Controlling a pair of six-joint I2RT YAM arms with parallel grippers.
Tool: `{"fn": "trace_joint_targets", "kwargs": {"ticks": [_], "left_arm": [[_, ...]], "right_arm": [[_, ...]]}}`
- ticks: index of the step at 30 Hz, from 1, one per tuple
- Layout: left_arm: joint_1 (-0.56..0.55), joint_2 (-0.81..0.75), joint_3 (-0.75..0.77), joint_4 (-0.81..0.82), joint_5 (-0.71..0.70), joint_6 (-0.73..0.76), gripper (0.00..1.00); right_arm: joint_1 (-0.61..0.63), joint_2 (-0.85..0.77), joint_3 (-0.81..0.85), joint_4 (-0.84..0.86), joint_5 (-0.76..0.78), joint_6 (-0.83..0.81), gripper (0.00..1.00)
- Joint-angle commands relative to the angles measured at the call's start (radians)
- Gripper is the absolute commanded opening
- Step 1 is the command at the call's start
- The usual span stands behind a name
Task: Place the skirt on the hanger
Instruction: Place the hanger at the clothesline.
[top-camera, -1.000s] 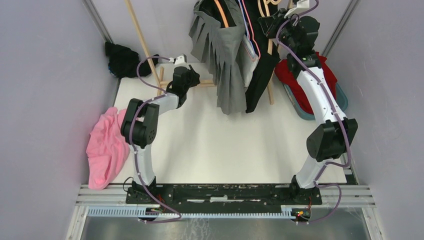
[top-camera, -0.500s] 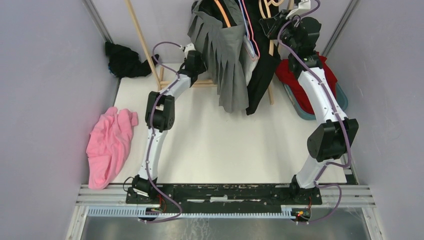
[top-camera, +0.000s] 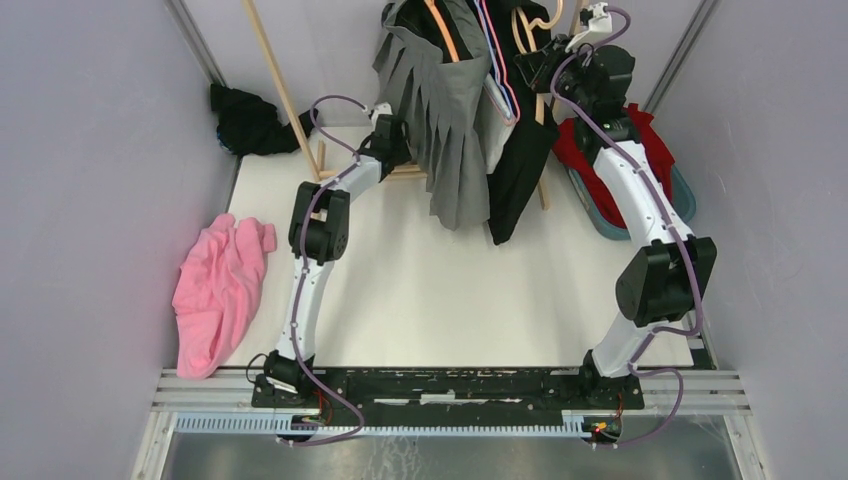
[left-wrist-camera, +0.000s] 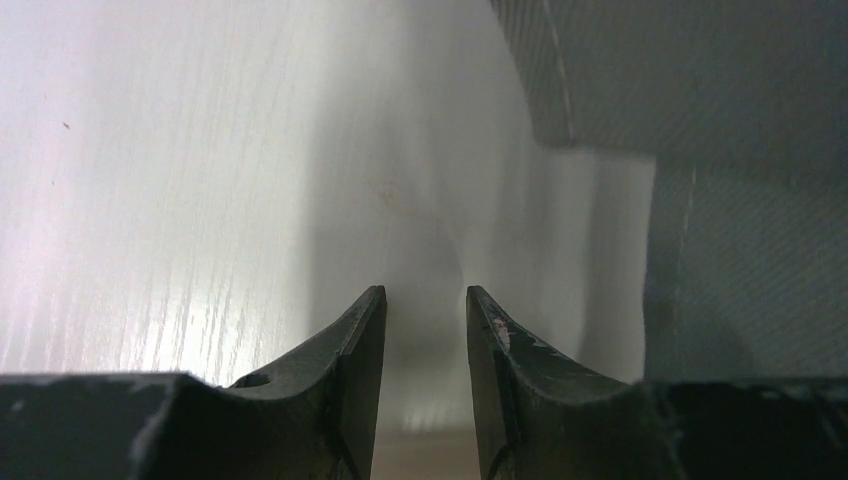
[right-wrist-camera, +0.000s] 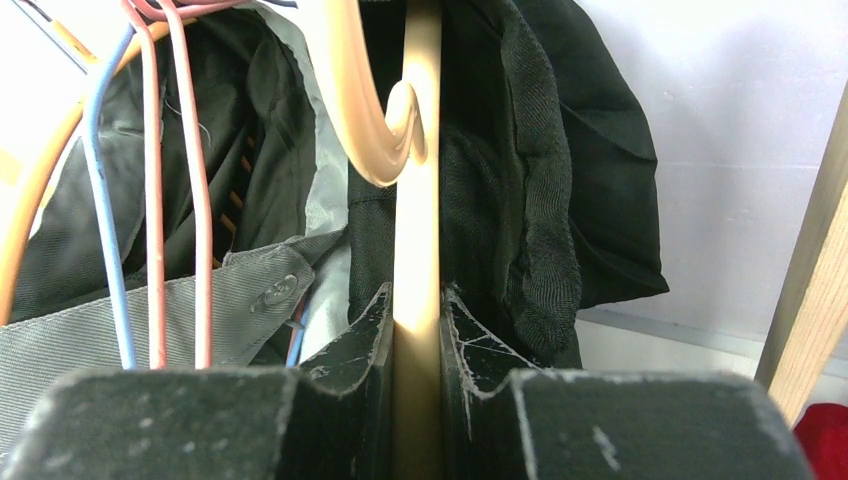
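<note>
The left gripper (left-wrist-camera: 425, 295) stood parted, empty, the grey skirt (left-wrist-camera: 700, 100) hanging just right of it; the right gripper (right-wrist-camera: 415, 290) clamped the cream hanger (right-wrist-camera: 418, 200). Likely step: reaching for the skirt; next calls for pinching its edge

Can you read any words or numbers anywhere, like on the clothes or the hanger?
There are none to read.
The grey skirt, the black garment, the pink cloth and the cream hanger show no words, labels or numbers.
A small button on the skirt is too blurred to show any marking.
</note>
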Motion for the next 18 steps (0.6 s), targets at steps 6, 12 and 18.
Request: {"fn": "trace_joint_targets", "kwargs": {"ticks": [6,12,18], "left_arm": [[-0.076,-0.098,-0.221,-0.019,0.085,0.021,0.42],[-0.11,-0.136,-0.302,-0.008,0.121,0.046,0.41],[-0.13,-0.184,-0.389,0.006,0.159,0.068,0.41]], "right_arm": [[-0.005,-0.167,-0.054,0.125,-0.031,0.017,0.02],[-0.005,-0.183,-0.065,0.154,-0.044,0.023,0.02],[-0.005,-0.143,-0.015,0.191,-0.054,0.035,0.02]]}}
